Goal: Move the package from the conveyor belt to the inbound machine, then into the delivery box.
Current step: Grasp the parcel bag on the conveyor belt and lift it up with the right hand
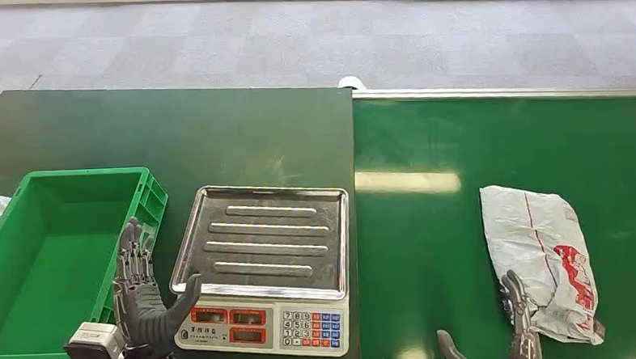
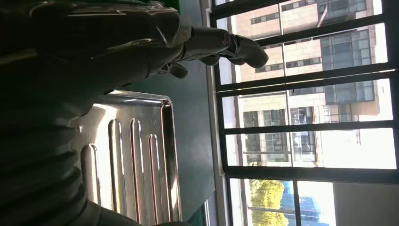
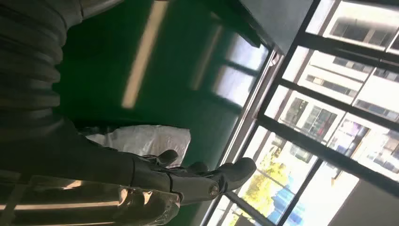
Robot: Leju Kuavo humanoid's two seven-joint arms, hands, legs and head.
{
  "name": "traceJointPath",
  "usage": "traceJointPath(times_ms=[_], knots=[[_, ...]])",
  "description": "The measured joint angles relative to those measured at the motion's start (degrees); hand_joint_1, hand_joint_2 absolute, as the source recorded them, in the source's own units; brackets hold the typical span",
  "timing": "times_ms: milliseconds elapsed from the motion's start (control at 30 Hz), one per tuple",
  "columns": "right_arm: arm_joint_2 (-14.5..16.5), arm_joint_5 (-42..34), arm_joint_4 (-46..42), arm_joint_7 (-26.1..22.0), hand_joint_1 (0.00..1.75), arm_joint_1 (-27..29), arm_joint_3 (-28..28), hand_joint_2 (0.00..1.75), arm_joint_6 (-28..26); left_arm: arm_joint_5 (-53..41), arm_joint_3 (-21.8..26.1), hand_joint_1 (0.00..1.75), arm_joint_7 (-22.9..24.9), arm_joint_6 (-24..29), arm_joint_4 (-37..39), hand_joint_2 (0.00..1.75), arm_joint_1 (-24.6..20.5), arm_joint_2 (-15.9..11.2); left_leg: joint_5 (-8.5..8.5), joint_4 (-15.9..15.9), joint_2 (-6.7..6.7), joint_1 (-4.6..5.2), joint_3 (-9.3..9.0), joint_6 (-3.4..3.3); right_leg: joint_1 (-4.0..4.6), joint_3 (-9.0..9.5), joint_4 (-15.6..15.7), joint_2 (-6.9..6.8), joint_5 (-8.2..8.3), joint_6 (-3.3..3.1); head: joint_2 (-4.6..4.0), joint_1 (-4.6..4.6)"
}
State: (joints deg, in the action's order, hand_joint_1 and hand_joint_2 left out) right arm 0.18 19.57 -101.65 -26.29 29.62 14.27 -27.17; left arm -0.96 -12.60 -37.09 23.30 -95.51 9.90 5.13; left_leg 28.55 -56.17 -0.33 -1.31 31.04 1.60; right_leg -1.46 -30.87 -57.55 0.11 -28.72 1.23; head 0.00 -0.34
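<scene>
While the package (image 1: 541, 259) lies flat on the green belt (image 1: 463, 246), well to the right of the scale (image 1: 262, 267), the right hand (image 1: 511, 325) reaches up from the lower edge just beside its near left corner, fingers spread and holding nothing; whether a fingertip touches the bag I cannot tell. The package is a crumpled white-grey plastic mailer with red printing along its right side, too small and creased to read. In the right wrist view the mailer (image 3: 146, 139) sits just beyond the extended fingers (image 3: 226, 172).

The left hand (image 1: 142, 296) stands upright between the bin (image 1: 26, 241) and the scale, fingers apart and empty, thumb toward the scale's front panel. The scale has a ribbed steel pan, three red displays and a coloured keypad; a line of dark print beside the displays is illegible. The green bin rests on the dark table (image 1: 175, 129) left of the scale.
</scene>
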Motion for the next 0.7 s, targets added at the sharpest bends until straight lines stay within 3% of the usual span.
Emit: traceJointPath(times_ms=[200, 700], knots=[[-5.2, -3.0, -2.0, 2.4, 0.0, 1.1, 7.8, 1.75, -7.6, 0.0, 0.1, 0.0, 0.0, 0.0, 0.0, 1.75, -0.3, -0.1, 0.0, 0.0, 0.04, 0.01, -0.12, 0.0, -0.02, 0.02, 0.0, 0.04, 0.01, 0.0, 0.0, 0.06], [-10.2, -3.8, -3.3, 3.8, 0.0, 0.7, 16.1, 1.75, -10.8, 0.0, 0.1, 0.0, 0.0, 0.3, 0.0, 1.75, -0.7, -0.1, -0.02, 0.0, 0.05, 0.01, -0.2, 0.0, -0.02, 0.12, 0.0, 0.04, 0.05, -0.01, 0.0, 0.04]])
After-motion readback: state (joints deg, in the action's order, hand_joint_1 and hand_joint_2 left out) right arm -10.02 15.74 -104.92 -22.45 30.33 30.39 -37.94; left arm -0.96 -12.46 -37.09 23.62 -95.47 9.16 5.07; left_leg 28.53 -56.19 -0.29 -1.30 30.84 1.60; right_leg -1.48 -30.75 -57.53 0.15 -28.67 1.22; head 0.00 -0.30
